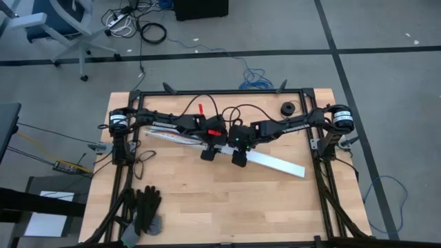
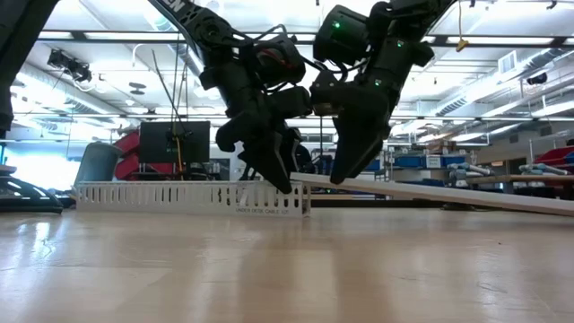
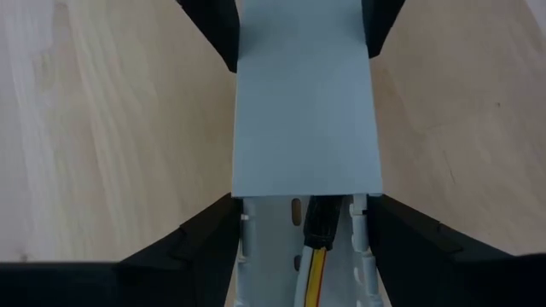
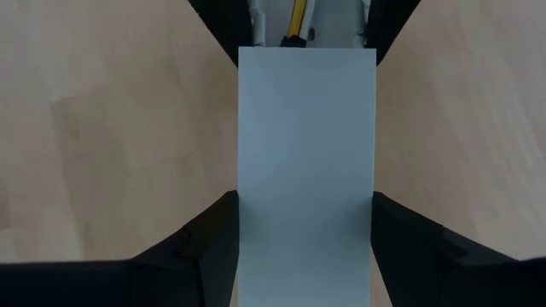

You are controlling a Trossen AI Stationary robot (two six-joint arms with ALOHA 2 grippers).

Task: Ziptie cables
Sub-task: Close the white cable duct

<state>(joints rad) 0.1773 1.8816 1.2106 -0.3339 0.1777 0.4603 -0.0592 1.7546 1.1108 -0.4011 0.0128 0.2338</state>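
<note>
Cables [image 3: 314, 266] lie inside the white slotted channel [image 2: 179, 196], a yellow one, a white one and a dark plug end showing in the left wrist view just where the flat grey cover strip [image 4: 305, 170] stops. That placement looks deliberate: the channel keeps the loose wires gathered in one line, and the cover is being laid or slid over its open top.

Both arms meet at the middle of the wooden table [image 1: 207, 207]. The left gripper [image 1: 209, 153] straddles the joint where the cover's end sits over the channel, its fingers [image 3: 183, 247] standing on either side of the channel walls. They flank it closely, part spread, but whether they actually press the plastic I cannot tell. The right gripper [image 1: 239, 157] sits just beside it, farther along the strip, with its fingers [image 4: 192, 234] at the cover's two edges in the same way, apparently steadying or steering it.

In the low view the cover slopes down from the channel's end toward the right, so its far part is not seated. Holding it from two near points probably keeps the thin strip from twisting.

No zip tie is visible anywhere. A black glove [image 1: 146, 207] lies near the table's front left, and a small black roll [image 1: 286, 109] rests at the back.
</note>
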